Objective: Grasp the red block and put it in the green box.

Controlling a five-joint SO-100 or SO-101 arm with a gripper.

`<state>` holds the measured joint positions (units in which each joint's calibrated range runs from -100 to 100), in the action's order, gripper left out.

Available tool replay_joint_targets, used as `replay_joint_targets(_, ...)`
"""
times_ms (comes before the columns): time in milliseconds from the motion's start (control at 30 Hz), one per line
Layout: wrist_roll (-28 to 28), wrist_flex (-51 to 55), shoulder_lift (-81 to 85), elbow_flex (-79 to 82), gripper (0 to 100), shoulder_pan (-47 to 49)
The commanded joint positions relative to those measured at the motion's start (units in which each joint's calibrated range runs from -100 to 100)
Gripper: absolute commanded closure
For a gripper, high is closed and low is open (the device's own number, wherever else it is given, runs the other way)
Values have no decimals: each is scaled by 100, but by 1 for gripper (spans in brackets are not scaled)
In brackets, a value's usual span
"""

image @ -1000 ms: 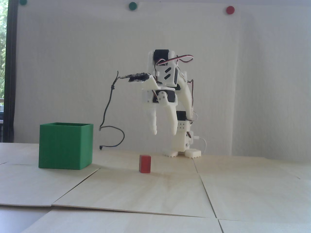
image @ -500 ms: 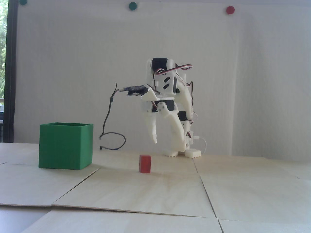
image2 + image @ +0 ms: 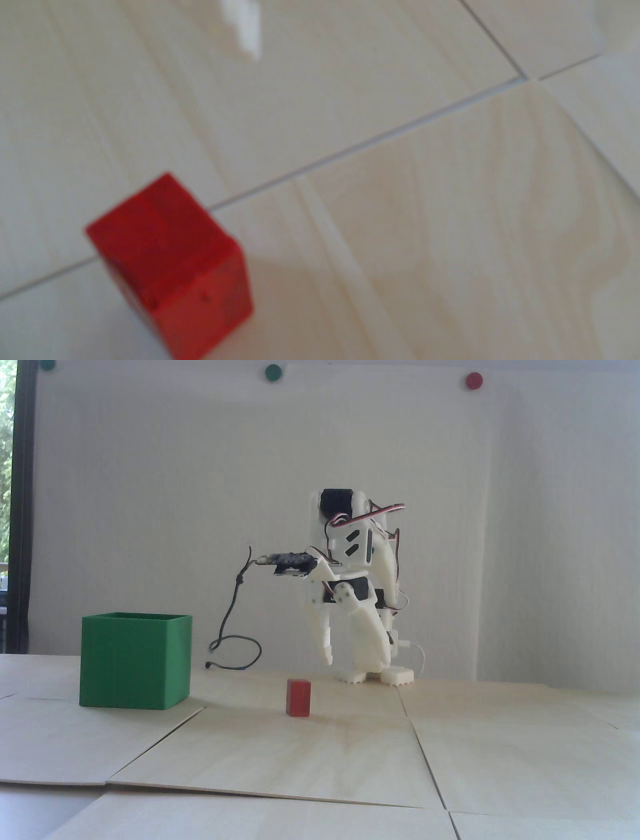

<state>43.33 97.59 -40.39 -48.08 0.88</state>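
Low over the pale wood-panelled surface (image 3: 320, 755), the white tool (image 3: 345, 662) hangs with its tips pointing down, the two fingers spread apart and nothing between them; the slimmer finger (image 3: 325, 640) ends in the air, while the broader one reaches lower, in front of the arm's base (image 3: 375, 675). From the fixed view the red block (image 3: 298, 698) stands upright on the surface at about seven o'clock from the tool's tips, near them but clear of both fingers. Well apart from the block, toward nine o'clock, sits the green box (image 3: 135, 660), open at the top, its front face square to the camera; whatever lies inside is hidden by its walls. A dark cable (image 3: 235, 610) droops from the small camera mount on the wrist and loops down to the surface between box and arm. On the white wall behind, at twelve o'clock, are a green dot (image 3: 273, 372) and a red dot (image 3: 473, 380). In the wrist view, which is blurred, the red block (image 3: 173, 263) fills the seven o'clock corner, standing beside a seam between two panels (image 3: 346, 149), and one white fingertip (image 3: 246, 31) pokes in at twelve o'clock, well away from the block.
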Motion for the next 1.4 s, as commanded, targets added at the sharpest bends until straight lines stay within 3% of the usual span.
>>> replay_joint_targets(0,60,165,387,327,65,-3)
replay_joint_targets(200,-8,165,1335,1241,65,-11)
replay_joint_targets(433,-742,81,2022,2048,65,-631)
replay_joint_targets(700,-736,-577,2014,2092,66,-1113)
replay_joint_targets(1367,-783,-1479,687,2021,66,-1025)
